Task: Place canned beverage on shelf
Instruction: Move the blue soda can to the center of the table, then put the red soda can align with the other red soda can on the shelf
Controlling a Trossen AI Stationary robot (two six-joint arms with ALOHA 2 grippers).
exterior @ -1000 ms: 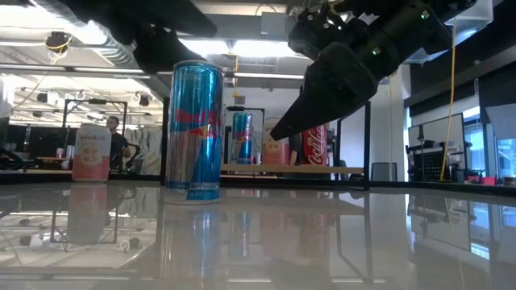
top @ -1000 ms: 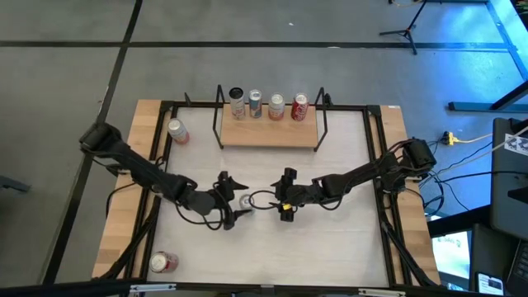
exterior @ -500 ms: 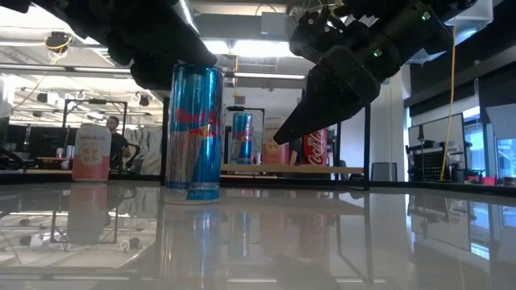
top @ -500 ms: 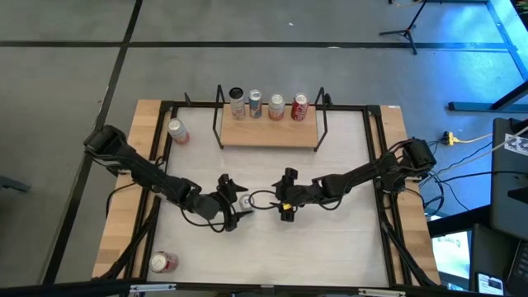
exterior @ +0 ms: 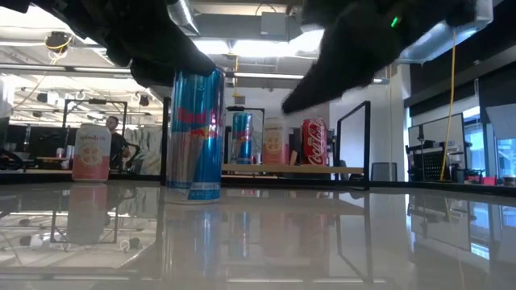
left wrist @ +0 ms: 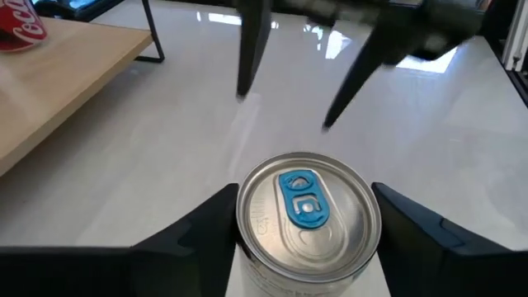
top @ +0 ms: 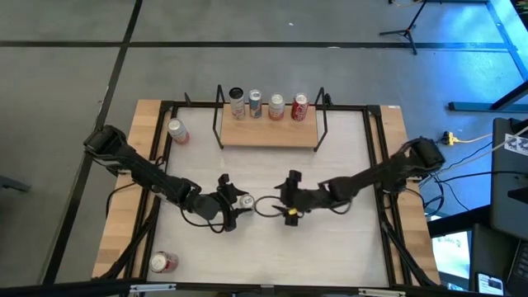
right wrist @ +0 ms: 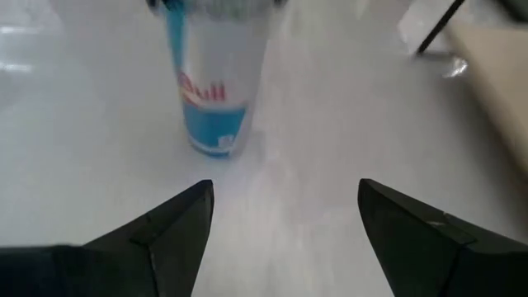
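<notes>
A: Where is the can (left wrist: 308, 216) relative to the jaws?

B: Upright mid-table, between the spread fingers of the left gripper (left wrist: 305, 227); contact cannot be confirmed; the right gripper (right wrist: 280, 216) is near, jaws apart, holding nothing.

A: Appearance and markings?

B: Tall, slim, blue and silver, blue pull tab; red lettering ending "ull"; the shelf (top: 269, 134) carries four cans, one reading "Coca-Cola" (exterior: 314, 142).

Robotics lab or open office: exposed ceiling ducts (exterior: 121, 50), desks with monitors (exterior: 431, 151) (seated person (exterior: 115, 138)).
</notes>
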